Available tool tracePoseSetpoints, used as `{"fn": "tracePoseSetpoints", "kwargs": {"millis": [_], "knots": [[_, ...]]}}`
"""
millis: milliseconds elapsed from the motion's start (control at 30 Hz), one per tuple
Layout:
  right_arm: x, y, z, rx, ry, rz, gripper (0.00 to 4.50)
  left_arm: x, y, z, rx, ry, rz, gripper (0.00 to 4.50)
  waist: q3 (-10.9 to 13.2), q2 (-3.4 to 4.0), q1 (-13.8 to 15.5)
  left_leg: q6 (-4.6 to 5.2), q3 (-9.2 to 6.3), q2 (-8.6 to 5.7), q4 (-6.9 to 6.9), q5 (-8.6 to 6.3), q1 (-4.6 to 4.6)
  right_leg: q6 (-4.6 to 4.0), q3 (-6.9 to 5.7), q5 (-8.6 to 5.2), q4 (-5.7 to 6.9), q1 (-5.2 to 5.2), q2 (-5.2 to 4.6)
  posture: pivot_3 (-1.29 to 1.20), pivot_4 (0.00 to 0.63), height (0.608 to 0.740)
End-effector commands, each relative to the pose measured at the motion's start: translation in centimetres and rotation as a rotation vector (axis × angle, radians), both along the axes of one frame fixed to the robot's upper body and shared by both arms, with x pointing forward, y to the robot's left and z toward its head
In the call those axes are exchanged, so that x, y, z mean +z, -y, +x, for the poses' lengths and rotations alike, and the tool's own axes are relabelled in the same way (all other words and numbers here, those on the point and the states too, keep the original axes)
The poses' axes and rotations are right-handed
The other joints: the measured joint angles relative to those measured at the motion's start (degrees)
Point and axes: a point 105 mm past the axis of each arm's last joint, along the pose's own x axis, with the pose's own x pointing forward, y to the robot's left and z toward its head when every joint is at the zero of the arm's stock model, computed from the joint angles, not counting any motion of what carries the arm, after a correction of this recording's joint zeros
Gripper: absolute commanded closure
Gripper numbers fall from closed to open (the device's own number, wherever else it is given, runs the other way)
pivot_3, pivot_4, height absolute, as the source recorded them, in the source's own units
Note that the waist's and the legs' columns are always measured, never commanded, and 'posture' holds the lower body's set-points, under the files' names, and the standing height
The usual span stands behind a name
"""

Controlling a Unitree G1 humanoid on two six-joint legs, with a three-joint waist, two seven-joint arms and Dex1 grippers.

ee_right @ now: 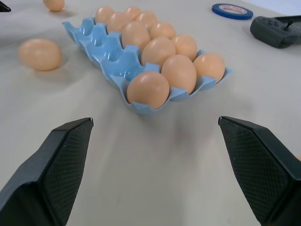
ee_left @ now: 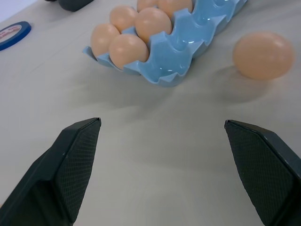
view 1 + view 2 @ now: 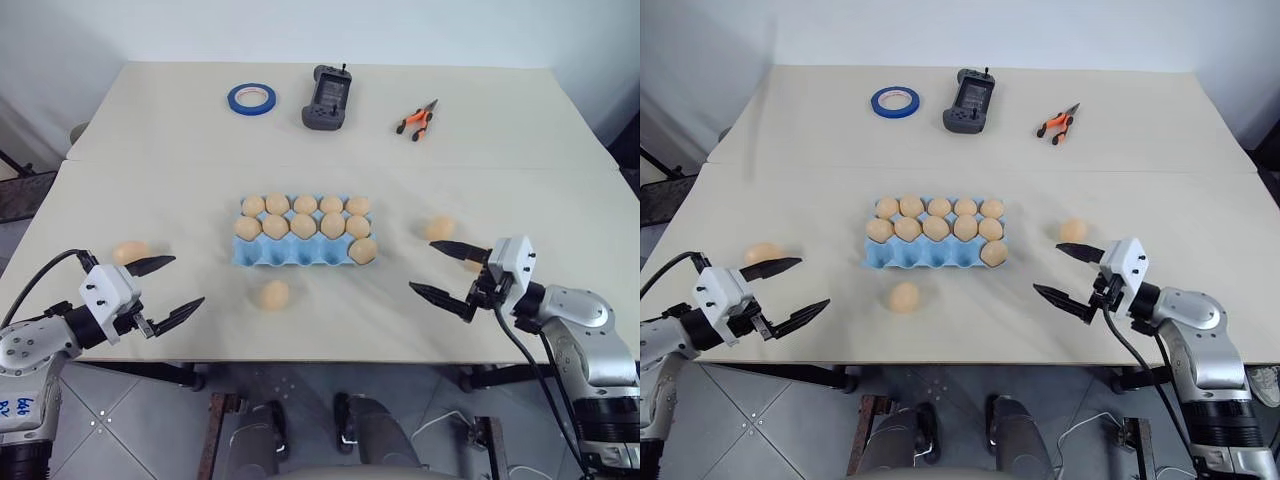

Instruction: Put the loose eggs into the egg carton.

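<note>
A pale beige counter stands against a white wall, with grey tiled floor showing below its near edge. In the middle of it lies the light-blue egg carton. Its far row and middle row each hold five tan eggs, and the near row holds a single egg in the cup at the robot's right end; the other four near cups are bare.

Four loose eggs lie on the counter around the carton. One sits just in front of the carton's near edge, toward its left half. Another lies well off to the left, just beyond the left gripper. The third lies to the right of the carton, just beyond the right gripper, and the fourth is partly hidden behind that gripper.

Both grippers hover low over the near part of the counter, one on each side of the carton, pointing inward toward it. Their jaws stand wide apart and hold nothing.

Along the far side of the counter lie a roll of blue tape, a dark grey handheld controller and a pair of orange-handled pliers, all well apart from the carton.
</note>
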Motion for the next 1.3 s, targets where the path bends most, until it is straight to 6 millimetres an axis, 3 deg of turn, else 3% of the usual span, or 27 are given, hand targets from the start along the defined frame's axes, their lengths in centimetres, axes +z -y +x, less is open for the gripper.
{"fn": "tracePoseSetpoints", "kwargs": {"millis": [33, 233, 400, 467, 600, 767, 1000, 1300], "knots": [[1.0, -0.3, 0.0, 0.006, 0.047, 0.013, 0.00, 0.8, 0.2, 0.1, 0.003, 0.041, 0.005, 0.01, 0.00, 0.00, 0.00, 0.00, 0.00, 0.00, 0.00, 0.00, 0.00, 0.00, 0.00, 0.00, 0.00, 0.00, 0.00, 0.00, 0.150, 0.740], [1.4, 0.7, 0.5, -0.090, 0.077, 0.072, 0.00, 1.0, 1.6, 0.4, -0.061, 0.017, -0.033, 0.01, 0.00, 0.00, 0.02, 0.00, 0.00, 0.00, 0.01, 0.00, 0.00, 0.04, -0.02, 0.02, 0.05, 0.00, 0.00, 0.00, 0.150, 0.740], [2.1, 3.0, 0.5, -0.231, 0.122, 0.115, 0.00, 1.0, 3.5, 1.0, -0.138, 0.020, -0.030, 0.01, 0.00, 0.00, 0.15, 0.00, 0.00, -0.01, 0.06, 0.00, 0.00, 0.12, -0.02, 0.07, 0.07, 0.04, 0.00, 0.00, 0.150, 0.740], [2.3, 4.7, 0.2, -0.318, 0.150, 0.125, 0.00, 0.9, 4.8, 1.2, -0.185, 0.016, -0.037, 0.01, -0.01, -0.01, 0.32, 0.00, -0.02, -0.01, 0.06, 0.00, 0.01, 0.19, -0.05, 0.11, 0.07, 0.06, 0.00, 0.00, 0.150, 0.740], [1.4, 10.0, -1.7, -0.608, 0.205, 0.146, 0.00, 0.5, 8.0, 2.2, -0.290, -0.005, -0.070, 0.01, -0.01, -0.01, 1.13, 0.00, -0.10, -0.02, 0.14, 0.00, 0.03, 0.27, -0.12, 0.15, 0.08, 0.15, 0.00, 0.00, 0.150, 0.740], [-0.9, 13.1, -3.8, -0.779, 0.169, 0.146, 0.00, 0.3, 9.4, 3.3, -0.335, -0.015, -0.094, 0.01, -0.01, 0.00, 0.79, 0.01, -0.15, -0.01, 0.34, 0.00, 0.06, 0.31, -0.15, 0.18, 0.12, 0.26, 0.06, 0.00, 0.150, 0.740], [-3.3, 13.5, -4.3, -0.766, 0.074, 0.110, 0.00, 0.6, 11.0, 3.9, -0.395, -0.016, -0.123, 0.01, 0.00, 0.01, -0.22, 0.03, -0.68, -0.07, 0.74, -0.01, 0.30, -0.02, -0.11, 0.07, -0.17, 0.85, 0.29, 0.00, 0.150, 0.740], [-3.0, 13.3, 0.2, -0.611, 0.015, 0.041, 0.00, 0.8, 11.2, 3.4, -0.412, -0.003, -0.146, 0.01, 0.01, 0.03, -0.33, 0.09, -0.94, -0.14, 0.78, -0.02, 0.31, -0.03, 0.32, 0.44, -0.60, 0.91, 0.71, 0.00, 0.150, 0.740]]}}
